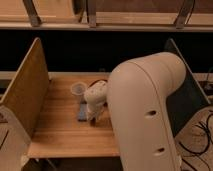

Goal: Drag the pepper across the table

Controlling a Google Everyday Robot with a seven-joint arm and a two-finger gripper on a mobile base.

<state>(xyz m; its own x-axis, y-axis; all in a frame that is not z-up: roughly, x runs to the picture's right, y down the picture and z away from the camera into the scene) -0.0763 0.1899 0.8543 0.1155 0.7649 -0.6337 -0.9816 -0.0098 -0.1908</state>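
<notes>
Starting at the left, we see one tan side board [24, 90] standing upright along the edge of the desk [60, 130], its light planks running rightward. Next comes one clear cup [77, 89] toward the far middle, and just near of it the blue-grey part mounted on our claw. Our claw [93, 119] reaches down to the desk surface, its fingers drawn together at the tip. We cannot make out the pepper itself; we judge it sits hidden under or between those fingertips, right of the blue-grey part. A reddish-brown round thing [101, 83] peeks out behind the wrist. Further right, the bulky cream arm [145, 110] fills the view, and one dark green board [185, 95] stands behind it. We take the grasp as made, so the drag is the step in hand; next we need a steady, low slide across the planks, keeping downward contact and steering clear of the cup.
</notes>
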